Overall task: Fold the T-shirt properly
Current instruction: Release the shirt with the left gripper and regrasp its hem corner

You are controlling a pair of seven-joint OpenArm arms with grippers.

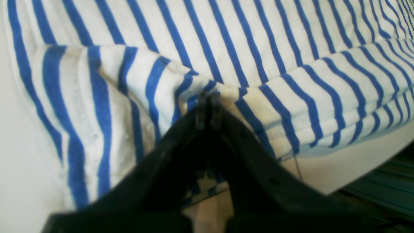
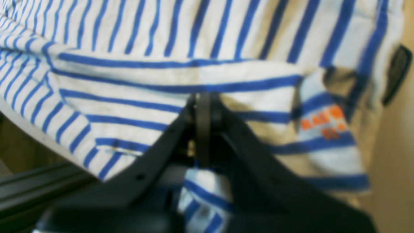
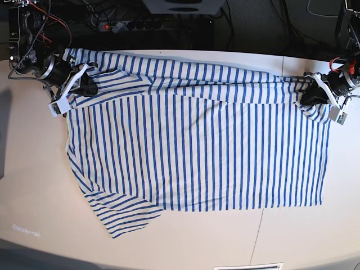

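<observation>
I have the T-shirt (image 3: 197, 152) spread across the white table (image 3: 34, 185), striped body flat, one sleeve splayed out at the table's near edge. Along the shirt's far edge both arms have cloth in hand. The left gripper (image 1: 208, 108) is closed tight with a ridge of the striped hem pinched between its tips, at the far corner by the hem. The right gripper (image 2: 203, 106) is likewise clamped fully together on a fold of the far sleeve, just beside the small orange mark (image 2: 321, 124).

My worry from here: each pinch looks thin, only a small bite of fabric, so a quick lift could slip the cloth out of one side and leave the fold skewed. If the two arms don't travel evenly toward the near edge, the body will drag and bunch instead of laying over straight. The near sleeve is still splayed outward and could get trapped crookedly under the fold
</observation>
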